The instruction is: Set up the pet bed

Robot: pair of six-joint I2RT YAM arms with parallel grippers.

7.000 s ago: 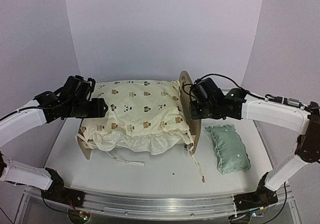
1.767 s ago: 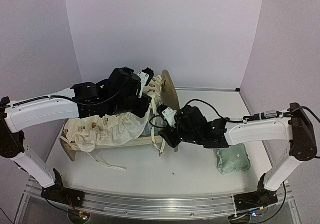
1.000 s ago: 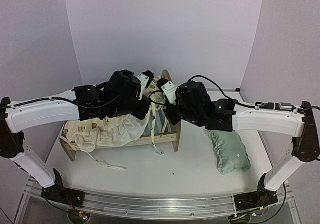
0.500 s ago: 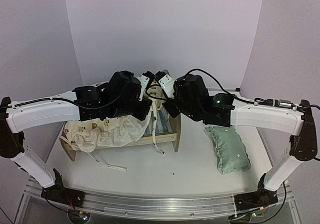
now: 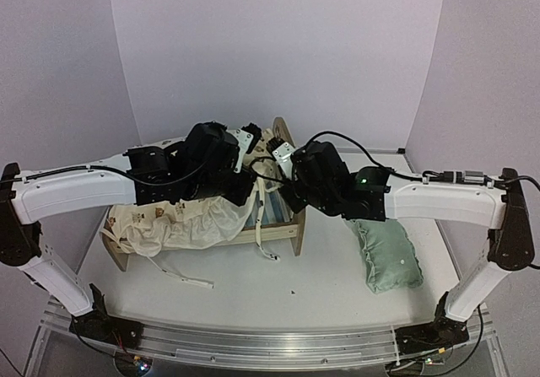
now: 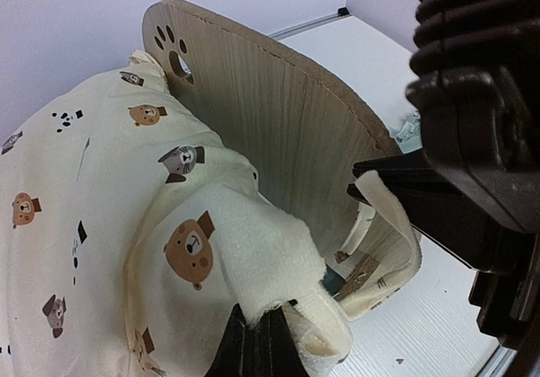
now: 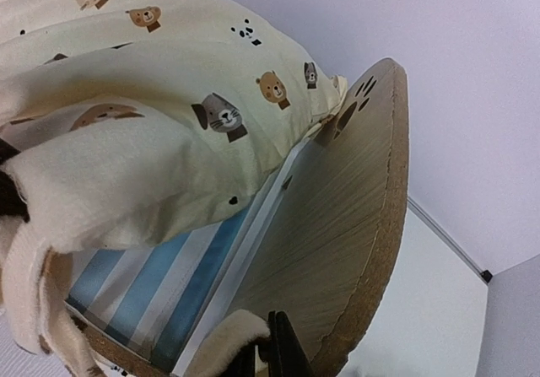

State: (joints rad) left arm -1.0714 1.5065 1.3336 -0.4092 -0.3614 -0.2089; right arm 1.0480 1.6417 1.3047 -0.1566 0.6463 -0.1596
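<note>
The pet bed (image 5: 284, 136) stands mid-table, its arched paw-print headboard (image 6: 278, 124) upright on the right. The cream bear-print cushion (image 5: 169, 221) lies bunched over the frame, its headboard end lifted, so the blue-and-white striped base (image 7: 160, 284) shows. My left gripper (image 6: 257, 352) is shut on a cushion corner (image 6: 278, 259) just left of the headboard. My right gripper (image 7: 272, 353) hangs close to the headboard's inner face (image 7: 337, 225), jaws nearly together on a fleecy cushion tie (image 7: 228, 331). Both grippers meet above the bed, the left one (image 5: 250, 164) beside the right one (image 5: 277, 168).
A mint green pillow (image 5: 388, 255) lies on the table to the right of the bed. Cushion ties hang down over the near side rail (image 5: 263, 229), and another trails on the table (image 5: 181, 277). Purple walls enclose the table on three sides.
The cushion, which earlier lay flat on the bed, is now lifted and bunched at the headboard end. In the last second the right gripper rose, then dropped back slightly; the left arm held still.
</note>
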